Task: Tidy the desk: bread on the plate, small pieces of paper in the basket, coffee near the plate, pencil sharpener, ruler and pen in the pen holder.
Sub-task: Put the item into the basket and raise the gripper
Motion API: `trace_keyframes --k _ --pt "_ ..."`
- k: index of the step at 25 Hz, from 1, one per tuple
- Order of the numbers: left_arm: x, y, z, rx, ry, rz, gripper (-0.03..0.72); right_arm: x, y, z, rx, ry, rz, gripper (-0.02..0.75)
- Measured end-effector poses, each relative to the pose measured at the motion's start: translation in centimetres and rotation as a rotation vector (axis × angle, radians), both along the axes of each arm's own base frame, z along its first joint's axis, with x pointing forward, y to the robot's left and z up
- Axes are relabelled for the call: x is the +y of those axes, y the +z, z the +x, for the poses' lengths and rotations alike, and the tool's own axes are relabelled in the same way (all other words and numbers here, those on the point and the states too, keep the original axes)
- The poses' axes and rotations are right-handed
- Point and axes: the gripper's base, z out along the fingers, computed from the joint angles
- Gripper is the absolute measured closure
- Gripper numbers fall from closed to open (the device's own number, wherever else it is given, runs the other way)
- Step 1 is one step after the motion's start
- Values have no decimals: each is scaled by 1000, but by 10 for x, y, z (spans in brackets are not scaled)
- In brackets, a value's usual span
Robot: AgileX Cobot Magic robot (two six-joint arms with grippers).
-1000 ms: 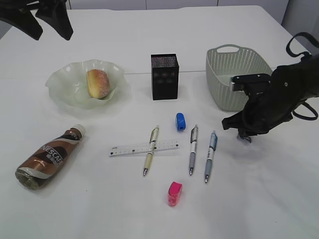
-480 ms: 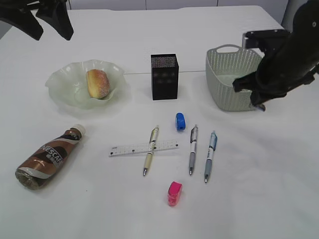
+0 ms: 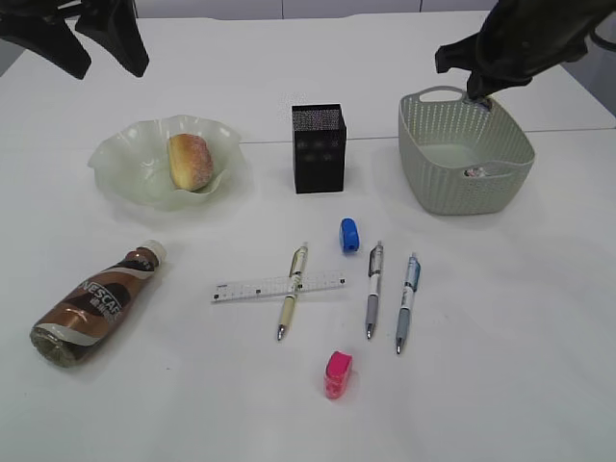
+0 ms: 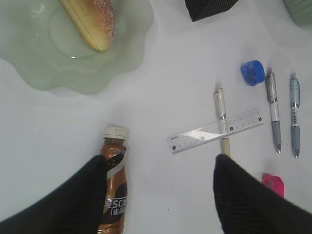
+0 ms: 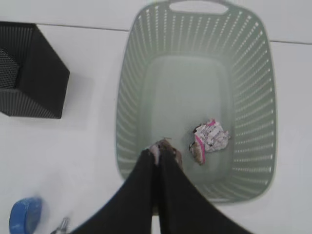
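Pinching paper scrap (image 5: pixel 165 146), mostly hidden | right jaws closed | left jaws apart, empty

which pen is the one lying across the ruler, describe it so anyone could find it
Start at the black pen holder in the middle of the desk and look straight toward the near edge, past the blue sharpener. Three pens lie side by side there; it is the leftmost pen. Its cream barrel crosses the clear ruler, while the other two are grey and blue and touch nothing.

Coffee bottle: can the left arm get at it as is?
Probably yes. The left gripper is open above the coffee bottle, which lies on its side on bare desk with nothing around it.
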Motion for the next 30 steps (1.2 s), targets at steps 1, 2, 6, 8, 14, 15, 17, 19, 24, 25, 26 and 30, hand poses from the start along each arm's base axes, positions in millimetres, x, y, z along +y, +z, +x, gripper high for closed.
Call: trace_keyframes --k 1,2,6,8,14,15,17,19,24,25,26,30 --pt "0 0 0 0 0 0 191 -3 1 7 -6 -9 1 725" --pt "0 0 0 0 0 0 191 -7 0 14 -7 -20 -3 725" --pt "0 0 0 0 0 0 191 -24 -12 37 16 -59 -27 725" --pt "0 0 0 0 0 0 191 -30 -15 45 17 -73 -31 725" --pt "0 0 0 0 0 0 191 -36 -21 55 16 -88 -33 711" --pt "0 0 0 0 0 0 191 -36 -21 56 14 -88 -32 685" --pt "0 0 0 0 0 0 191 -36 -24 57 16 -88 -33 597" --pt "0 0 0 0 0 0 191 -36 -28 59 19 -87 -33 448" --pt "0 0 0 0 0 0 191 -35 -38 62 25 -85 -32 183" --pt "0 0 0 0 0 0 191 -35 -39 63 26 -85 -32 168" --pt "0 0 0 0 0 0 191 -35 -39 63 26 -85 -32 162" --pt "0 0 0 0 0 0 191 -34 -36 61 54 -91 -15 161"
